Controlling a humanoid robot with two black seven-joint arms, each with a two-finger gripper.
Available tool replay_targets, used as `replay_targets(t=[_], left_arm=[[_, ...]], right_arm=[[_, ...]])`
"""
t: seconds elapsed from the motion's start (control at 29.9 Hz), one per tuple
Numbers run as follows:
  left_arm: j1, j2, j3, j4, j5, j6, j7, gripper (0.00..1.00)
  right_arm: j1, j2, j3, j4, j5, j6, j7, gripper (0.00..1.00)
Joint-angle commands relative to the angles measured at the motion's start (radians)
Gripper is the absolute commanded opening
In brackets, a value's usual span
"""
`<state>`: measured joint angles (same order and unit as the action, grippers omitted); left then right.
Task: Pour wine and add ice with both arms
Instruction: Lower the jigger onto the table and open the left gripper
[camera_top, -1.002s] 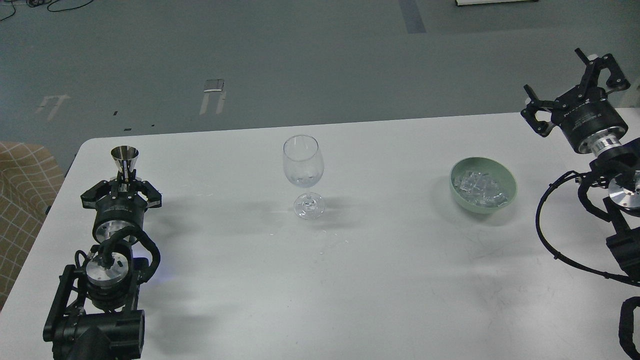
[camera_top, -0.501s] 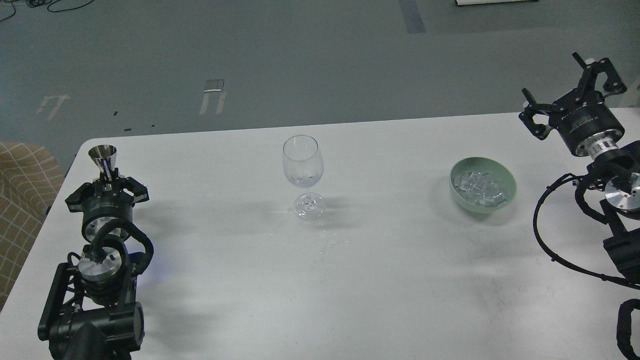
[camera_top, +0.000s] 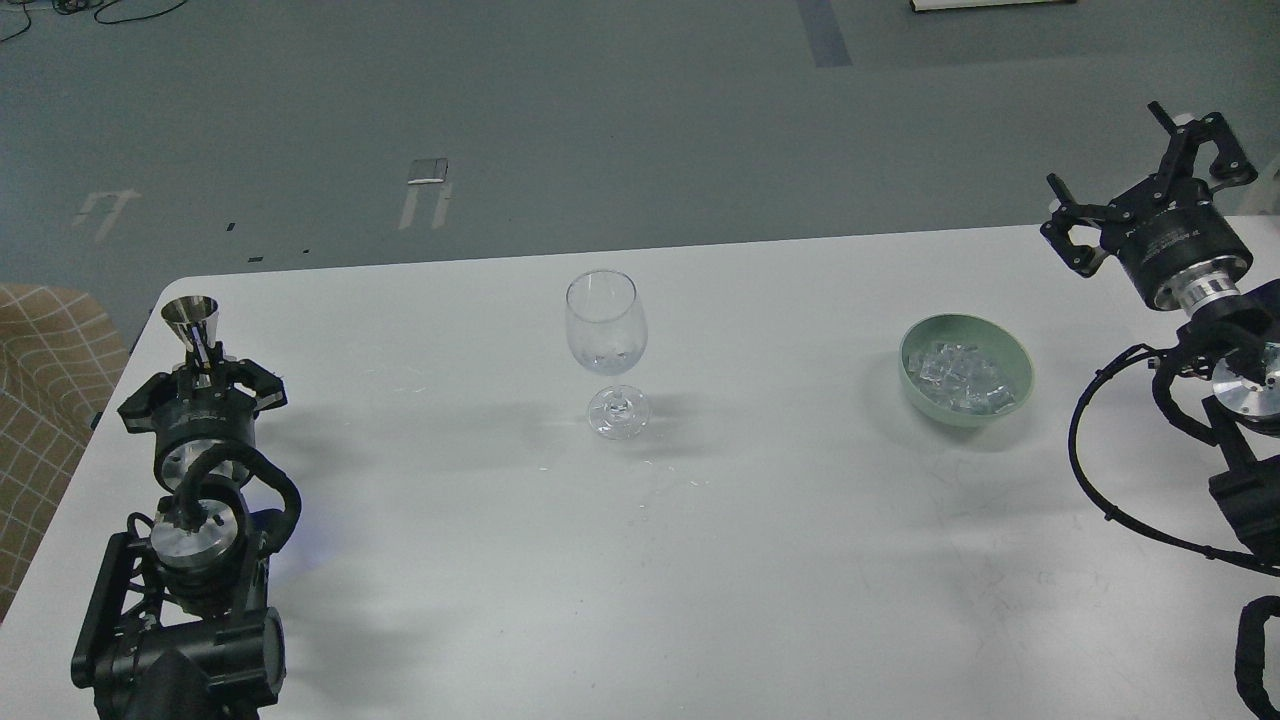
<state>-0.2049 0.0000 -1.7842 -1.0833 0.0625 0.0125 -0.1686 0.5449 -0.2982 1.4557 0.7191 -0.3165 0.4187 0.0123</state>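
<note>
While your left pincer (camera_top: 203, 366) grips the metal cup (camera_top: 192, 322) left of the glass (camera_top: 606, 350), your right pincer (camera_top: 1135, 178) gapes beyond the ice (camera_top: 962, 378).

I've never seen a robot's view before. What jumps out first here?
A clear wine glass stands upright mid-table. To its right, apart from it, sits a pale green bowl of ice. The left gripper holds a small metal cup near the table's left edge; the right gripper hangs open, empty.

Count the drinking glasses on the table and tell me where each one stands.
1. A single clear wine glass stands upright near the middle of the white table, left of the pale green bowl. Nothing in view could hide another.
</note>
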Motion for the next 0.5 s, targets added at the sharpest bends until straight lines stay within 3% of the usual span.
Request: replay_targets(t=[0.0,0.17,0.47], left_arm=[[0.001,0.0,0.003,0.0,0.0,0.0,0.0,0.13],[0.002,0.0,0.006,0.0,0.0,0.0,0.001,0.22],[0.005,0.0,0.003,-0.006,0.0,-0.002,0.0,0.28]], right_arm=[[0.003,0.004,0.0,0.002,0.001,0.0,0.0,1.0],[0.003,0.005,-0.001,0.002,-0.001,-0.004,0.0,1.0],[0.003,0.004,-0.014,-0.001,0.001,-0.004,0.0,1.0]])
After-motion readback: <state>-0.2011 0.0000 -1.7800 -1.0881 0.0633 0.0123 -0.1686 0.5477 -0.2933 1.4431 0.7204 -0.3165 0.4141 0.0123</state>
